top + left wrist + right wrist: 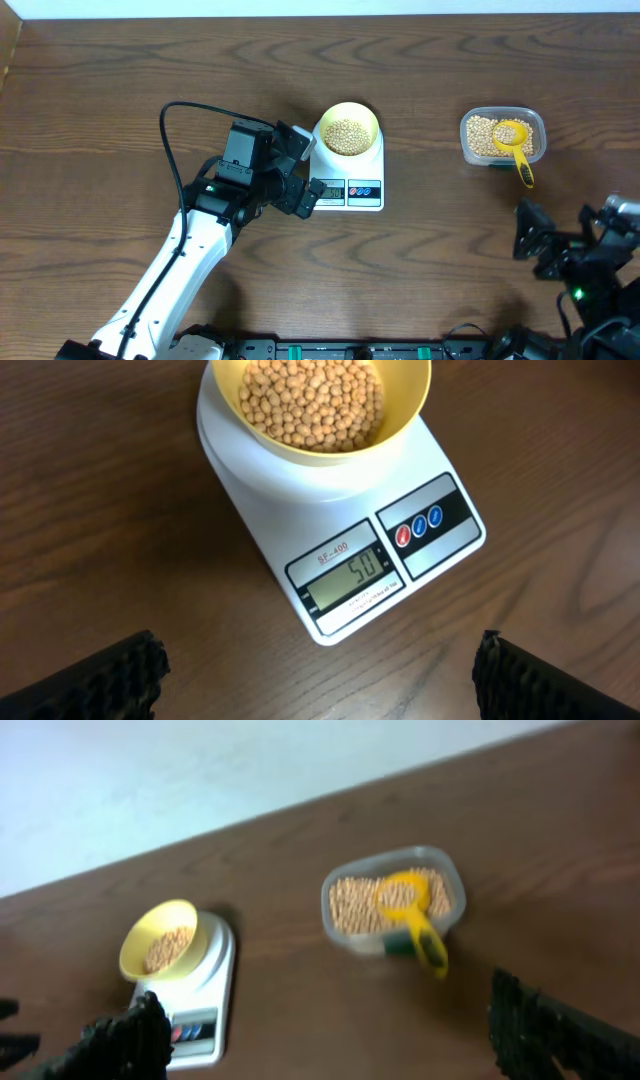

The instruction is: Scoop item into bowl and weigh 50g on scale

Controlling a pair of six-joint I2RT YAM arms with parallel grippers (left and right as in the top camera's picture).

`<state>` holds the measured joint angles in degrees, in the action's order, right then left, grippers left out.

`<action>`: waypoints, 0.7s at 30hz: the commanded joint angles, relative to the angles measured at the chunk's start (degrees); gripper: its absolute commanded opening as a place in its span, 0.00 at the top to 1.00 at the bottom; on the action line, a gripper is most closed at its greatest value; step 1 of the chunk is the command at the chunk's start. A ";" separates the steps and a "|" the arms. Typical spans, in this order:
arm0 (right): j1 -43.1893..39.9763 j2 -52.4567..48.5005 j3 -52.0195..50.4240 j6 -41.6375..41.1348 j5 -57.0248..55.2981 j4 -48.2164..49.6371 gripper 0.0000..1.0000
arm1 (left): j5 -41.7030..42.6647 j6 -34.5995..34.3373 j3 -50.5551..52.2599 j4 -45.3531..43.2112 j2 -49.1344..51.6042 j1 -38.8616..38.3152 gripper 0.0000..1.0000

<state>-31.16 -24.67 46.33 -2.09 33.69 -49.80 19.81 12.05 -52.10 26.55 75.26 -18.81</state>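
Observation:
The pale yellow bowl (347,129) stands on the white scale (365,168) and holds tan beans (347,137). In the left wrist view the bowl (405,405) with beans (315,400) sits on the scale (280,500), whose display reads 50. My left gripper (300,170) is open and empty just left of the scale; its fingertips (320,680) frame bare table. My right gripper (560,235) is open and empty at the front right, away from everything. In the right wrist view its fingers (330,1040) are wide apart, with the bowl (150,935) and scale (215,990) far left.
A clear plastic tub (535,130) of beans stands at the back right with a bright yellow scoop (514,142) resting in it, handle over the front rim. It also shows in the right wrist view (340,925). A black cable (170,150) loops over the left arm.

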 commanded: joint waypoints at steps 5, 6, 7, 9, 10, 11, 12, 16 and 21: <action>0.09 0.79 0.04 1.09 -0.48 -5.86 0.01 | 0.50 0.33 0.33 -0.04 0.39 0.26 0.00; 0.09 0.79 0.04 1.07 -0.92 -6.88 0.01 | 0.48 0.33 0.33 -0.04 0.39 0.24 0.00; 0.09 0.76 0.04 1.07 -0.98 -7.52 0.01 | 0.48 0.33 0.33 -0.04 0.39 0.24 0.00; 0.09 0.76 0.04 -0.09 -0.92 -7.85 0.01 | 0.48 0.33 0.33 -0.04 0.39 0.26 0.00; 0.09 0.76 0.04 -1.05 -0.92 -7.80 0.01 | 0.50 0.31 0.33 -0.04 0.39 0.24 0.00; 0.09 0.76 0.04 -2.01 -0.98 -7.82 0.01 | 0.48 0.33 0.33 -0.04 0.39 0.24 0.00; 0.09 0.76 0.04 -2.51 -0.96 -7.85 0.01 | 0.50 0.33 0.33 -0.04 0.39 0.24 0.00; 0.09 0.76 0.04 -2.56 -0.98 -7.89 0.01 | 0.48 0.33 0.33 -0.04 0.39 0.26 0.00; 0.09 0.76 0.04 -2.56 -1.01 -7.91 0.01 | 0.50 0.33 0.33 -0.04 0.39 0.24 0.00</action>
<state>-31.16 -24.10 46.33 -3.90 32.93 -57.65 19.81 12.05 -52.10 26.55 75.26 -18.81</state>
